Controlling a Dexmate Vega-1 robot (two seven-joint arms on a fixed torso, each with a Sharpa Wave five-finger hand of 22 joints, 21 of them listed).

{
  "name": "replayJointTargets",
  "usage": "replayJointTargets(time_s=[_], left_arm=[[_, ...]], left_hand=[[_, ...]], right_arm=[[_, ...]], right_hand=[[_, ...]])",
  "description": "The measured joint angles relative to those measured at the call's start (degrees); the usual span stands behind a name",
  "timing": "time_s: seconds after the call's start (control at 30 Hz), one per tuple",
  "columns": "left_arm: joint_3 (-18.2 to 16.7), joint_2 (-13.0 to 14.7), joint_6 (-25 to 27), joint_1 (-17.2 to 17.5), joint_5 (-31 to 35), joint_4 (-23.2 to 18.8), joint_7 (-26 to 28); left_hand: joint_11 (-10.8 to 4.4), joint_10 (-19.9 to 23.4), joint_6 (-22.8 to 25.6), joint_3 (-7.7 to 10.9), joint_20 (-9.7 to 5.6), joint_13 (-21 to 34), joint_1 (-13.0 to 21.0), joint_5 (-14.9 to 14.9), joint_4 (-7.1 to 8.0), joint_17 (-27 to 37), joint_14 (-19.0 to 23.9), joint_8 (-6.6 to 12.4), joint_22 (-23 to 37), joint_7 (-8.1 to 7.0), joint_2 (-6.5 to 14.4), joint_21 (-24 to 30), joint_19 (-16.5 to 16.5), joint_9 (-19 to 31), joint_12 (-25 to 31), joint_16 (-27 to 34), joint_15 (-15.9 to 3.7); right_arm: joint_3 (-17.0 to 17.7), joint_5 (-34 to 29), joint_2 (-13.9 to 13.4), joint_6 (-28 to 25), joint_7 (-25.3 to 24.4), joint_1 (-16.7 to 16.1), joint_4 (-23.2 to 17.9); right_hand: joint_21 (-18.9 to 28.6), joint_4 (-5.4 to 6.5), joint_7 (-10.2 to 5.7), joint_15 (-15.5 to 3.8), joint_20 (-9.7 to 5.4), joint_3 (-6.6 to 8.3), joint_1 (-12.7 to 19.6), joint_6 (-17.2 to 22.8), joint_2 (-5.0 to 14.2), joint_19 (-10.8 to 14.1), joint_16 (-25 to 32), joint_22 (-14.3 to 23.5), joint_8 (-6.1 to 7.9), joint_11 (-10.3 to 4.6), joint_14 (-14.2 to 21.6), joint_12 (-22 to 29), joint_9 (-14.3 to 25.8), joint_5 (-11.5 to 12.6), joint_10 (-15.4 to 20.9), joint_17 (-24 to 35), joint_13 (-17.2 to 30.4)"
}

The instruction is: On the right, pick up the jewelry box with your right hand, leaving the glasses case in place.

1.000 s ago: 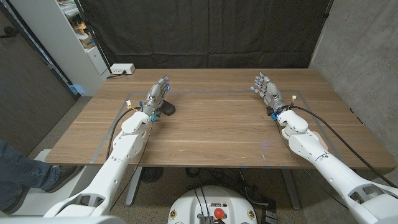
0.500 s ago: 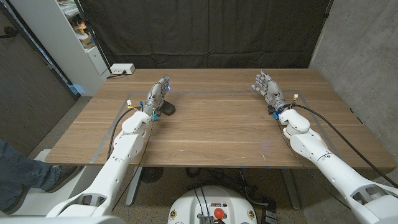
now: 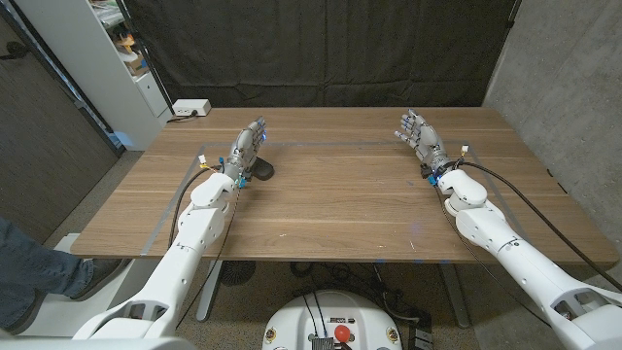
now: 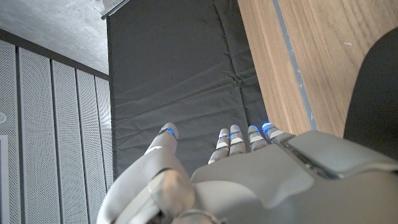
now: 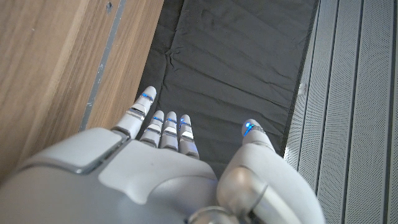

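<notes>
Toward the worktop's [image 3: 330, 209] far left corner, the left hand [image 3: 247, 149] stands with fingers straight and close together, holding nothing; a dark case [image 3: 260, 172] lies just beside it, and whether they touch I cannot tell. Near the far right edge, the right hand [image 3: 418, 137] is raised with fingers spread apart, empty. I cannot make out a jewelry box anywhere on the worktop.
</notes>
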Motion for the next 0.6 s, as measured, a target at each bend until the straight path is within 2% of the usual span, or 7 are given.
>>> replayJointTargets(time_s=[0.6], left_arm=[[0.00, -0.27, 0.09, -1.27, 0.32, 1.80, -0.65]], left_hand=[[-0.02, 0.02, 0.53, 0.23, -0.19, 0.00, 0.00, 0.00, -0.23, 0.00, 0.00, 0.23, 0.00, 0.10, 0.00, 0.00, 0.19, 0.00, 0.00, 0.00, 0.00]], right_arm=[[0.32, -0.51, -0.48, 1.38, 0.17, -0.53, -0.06]], right_hand=[[0.00, -0.24, 0.00, 0.00, 0.41, 0.23, 0.00, 0.00, 0.00, -0.41, 0.00, 0.00, 0.00, 0.00, 0.00, 0.00, 0.00, 0.00, 0.00, 0.01, 0.00]])
